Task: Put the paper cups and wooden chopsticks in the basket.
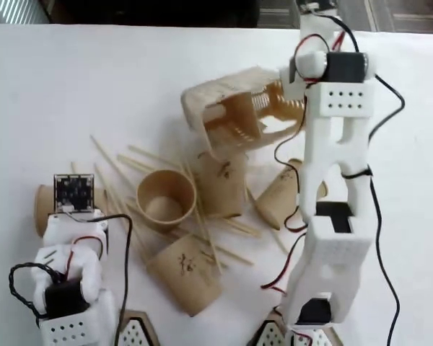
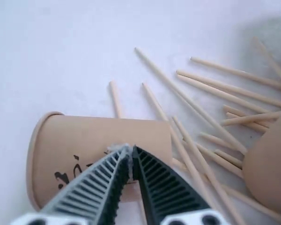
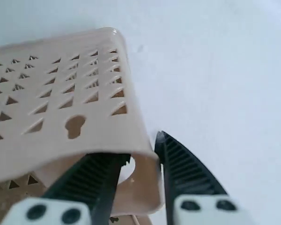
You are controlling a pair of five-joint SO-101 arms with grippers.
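Several brown paper cups lie among scattered wooden chopsticks (image 1: 211, 238) on the white table. One cup (image 1: 166, 200) shows its open mouth, and others (image 1: 224, 184) (image 1: 185, 272) (image 1: 283, 196) lie around it. The beige perforated basket (image 1: 227, 112) is tipped on its side at the back. My right gripper (image 1: 287, 101) (image 3: 145, 157) is shut on the basket (image 3: 61, 89) wall, one finger on each side of it. My left gripper (image 1: 72, 200) (image 2: 130, 151) is shut, its tips just over a cup (image 2: 84, 140) lying on its side at the front left (image 1: 42, 209). Chopsticks (image 2: 192, 108) fan out beside that cup.
The right arm's white links (image 1: 335, 216) stretch over the table's right half, with black and red cables (image 1: 379, 216) hanging alongside. Both arm bases sit at the front edge. Bare white table (image 1: 72, 86) spreads across the back left.
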